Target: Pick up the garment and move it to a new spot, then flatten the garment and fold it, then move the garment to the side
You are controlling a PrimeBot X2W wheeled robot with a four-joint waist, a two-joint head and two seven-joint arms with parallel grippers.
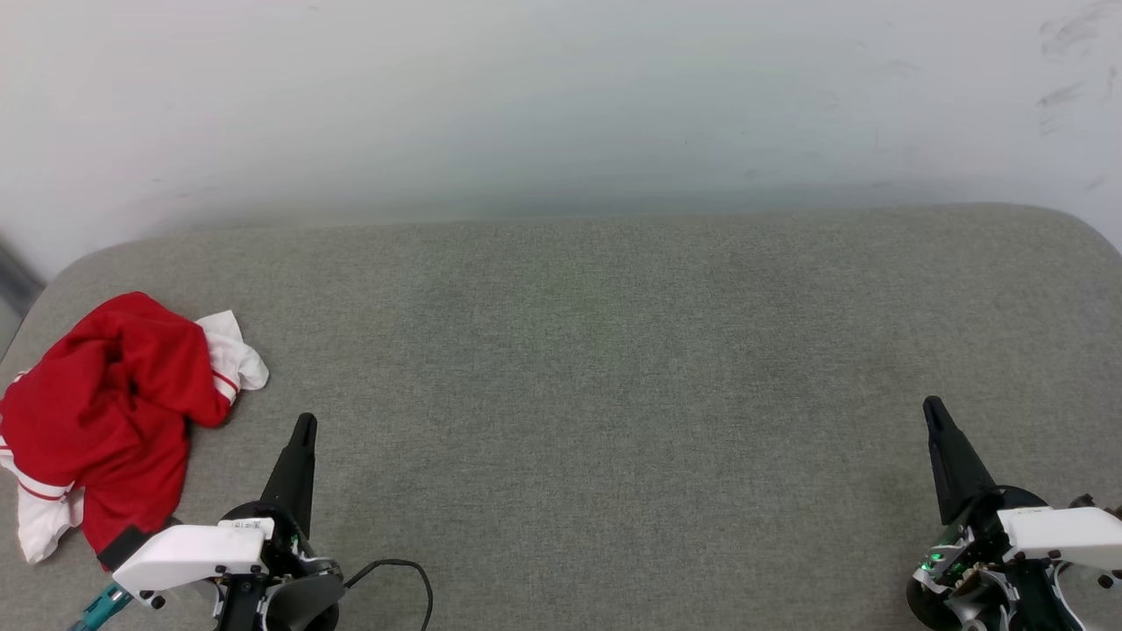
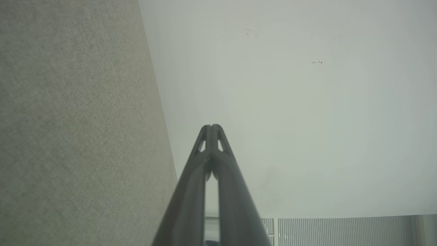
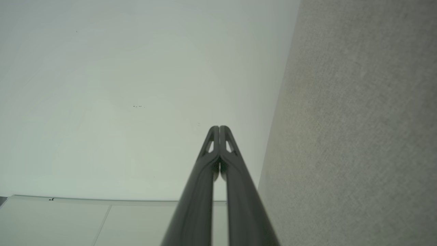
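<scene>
Red garment [image 1: 105, 412] lies crumpled just left of the left gripper [image 1: 304, 425], well apart from the right gripper [image 1: 932, 407]. Both are closed and empty. The left one should probably open first, then pinch a raised fold.

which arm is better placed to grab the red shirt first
Left. The garment lies crumpled at the left end of the grey surface, close beside the left gripper; the right gripper sits at the far right end. Both grippers are shut, so it must open first.
</scene>
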